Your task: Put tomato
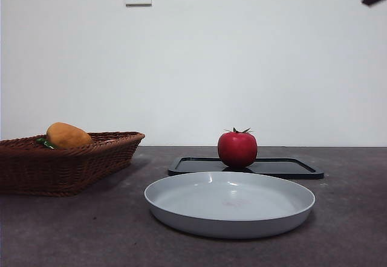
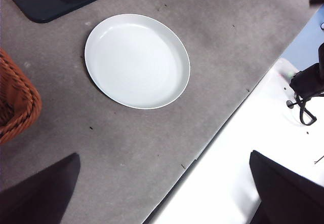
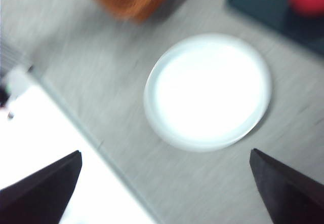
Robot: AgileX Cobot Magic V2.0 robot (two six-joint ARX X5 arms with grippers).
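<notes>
We see the tomato (image 1: 237, 149) standing on the black tray (image 1: 290, 168), behind the plate (image 1: 230, 203). Our right gripper (image 3: 164, 193), jaws wide apart and holding nothing, seems nearer it; the picture is blurry. Our left gripper (image 2: 164, 193) waits with jaws apart.

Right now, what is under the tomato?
The tomato stands on a flat black tray, behind the grey plate. The table under the tray is covered.
</notes>
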